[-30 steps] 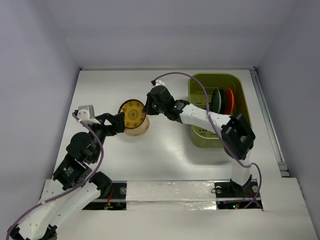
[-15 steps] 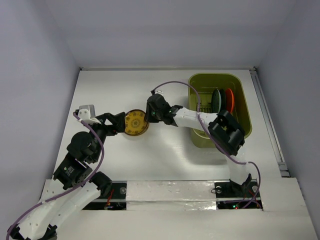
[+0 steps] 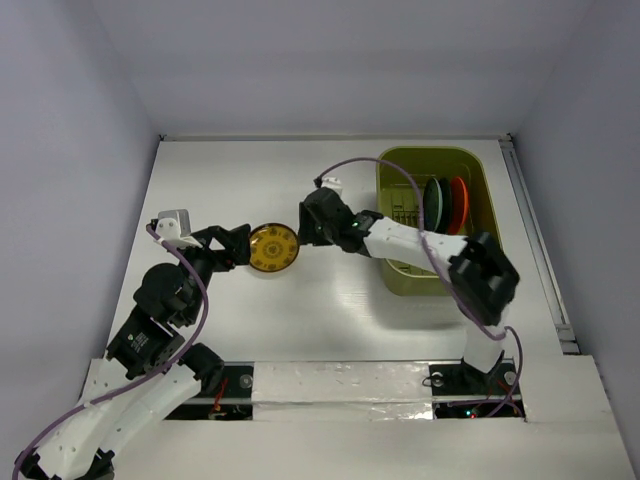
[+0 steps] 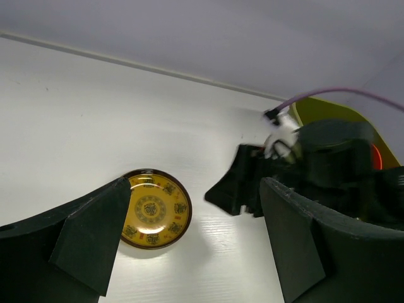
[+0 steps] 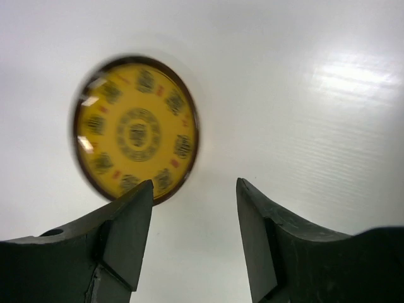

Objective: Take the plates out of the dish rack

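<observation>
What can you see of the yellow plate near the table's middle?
The yellow plate is small, round and glossy, with a dark brown rim and dark motifs ringing a central medallion. It lies flat, face up, on the white table, between the open left gripper and the open right gripper; neither touches it.

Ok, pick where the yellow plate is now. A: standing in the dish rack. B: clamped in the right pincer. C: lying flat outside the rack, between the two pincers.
C: the yellow plate lies flat left of the dish rack; left pincer and right pincer are open, neither clamping it.
</observation>
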Robot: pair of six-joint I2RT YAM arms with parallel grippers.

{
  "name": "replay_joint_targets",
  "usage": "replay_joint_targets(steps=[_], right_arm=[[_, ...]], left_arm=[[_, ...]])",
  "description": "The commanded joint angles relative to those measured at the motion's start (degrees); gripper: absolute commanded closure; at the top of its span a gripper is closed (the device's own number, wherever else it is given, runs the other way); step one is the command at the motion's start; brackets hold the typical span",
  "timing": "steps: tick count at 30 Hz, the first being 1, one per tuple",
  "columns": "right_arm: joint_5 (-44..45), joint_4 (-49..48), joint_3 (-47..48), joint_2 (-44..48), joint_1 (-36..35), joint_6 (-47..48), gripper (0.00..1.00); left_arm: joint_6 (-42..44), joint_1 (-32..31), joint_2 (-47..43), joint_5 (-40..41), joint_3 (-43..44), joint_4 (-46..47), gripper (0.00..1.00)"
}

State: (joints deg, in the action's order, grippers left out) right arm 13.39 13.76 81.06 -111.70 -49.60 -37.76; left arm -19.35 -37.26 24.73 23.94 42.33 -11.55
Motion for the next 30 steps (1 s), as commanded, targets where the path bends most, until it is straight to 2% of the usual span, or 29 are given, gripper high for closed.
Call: replay_joint_targets(steps=[1,2,3,4,5,8,9,10,12,13,16,17,20,24,30], right_arm=[[9.01,1.71,1.22,12.27,-1.20,3.91,0.40],[15.03,2.93,-0.88,19.08,-1.20,6.88,0.82],[15.09,2.94,-0.90,19.15,-1.20,7.87,0.94],[20.83,7.12,-0.90,22.63,-0.67,8.48,1.00],[22.80,9.42,-0.81,24.15,1.33,8.93,1.00],[27.82,15.67,-2.04,29.67,7.30,11.12,1.00],[28.70,16.90,-3.26,30.83,9.16,11.39,1.00],[28.63,18.83,-3.97,32.84,12.92,12.09,0.98],[29.23,19.72,-5.46,34.79,15.83,12.97,0.93],[29.50,19.90,-6.95,35.49,17.25,14.36,0.83],[29.41,21.92,-7.14,34.98,21.56,16.57,0.64],[29.24,22.27,-6.88,34.28,22.35,17.01,0.63],[28.19,22.45,-6.00,30.76,24.99,18.86,0.62],[26.69,21.05,-5.12,27.59,26.49,20.53,0.62],[26.25,20.43,-2.93,22.76,27.72,22.37,0.66]], left_arm=[[0.37,0.34,-0.56,-0.48,-0.58,2.85,0.20],[0.37,0.34,-0.74,-0.56,-0.66,2.85,0.23],[0.37,0.34,-0.74,-0.65,-0.67,2.94,0.25],[0.37,0.34,-0.74,-0.83,-0.67,2.85,0.29],[0.46,0.34,-0.74,-0.92,-0.67,2.85,0.33],[0.54,0.34,-0.82,-1.71,-0.58,3.11,0.56],[0.55,0.34,-0.91,-1.71,-0.58,3.11,0.70],[0.63,0.34,-1.00,-1.88,-0.58,3.11,0.76],[0.63,0.34,-1.00,-1.97,-0.58,3.20,0.88],[0.63,0.34,-0.91,-2.06,-0.58,3.20,0.89],[0.72,0.34,-0.39,-2.41,-0.49,3.11,0.90],[0.72,0.34,-0.21,-2.59,-0.49,3.11,0.90],[0.81,0.34,-0.21,-2.76,-0.49,3.11,0.84],[0.81,0.34,-0.47,-2.59,-0.49,3.20,0.71],[0.98,0.34,-0.47,-2.68,-0.49,3.11,0.65]])
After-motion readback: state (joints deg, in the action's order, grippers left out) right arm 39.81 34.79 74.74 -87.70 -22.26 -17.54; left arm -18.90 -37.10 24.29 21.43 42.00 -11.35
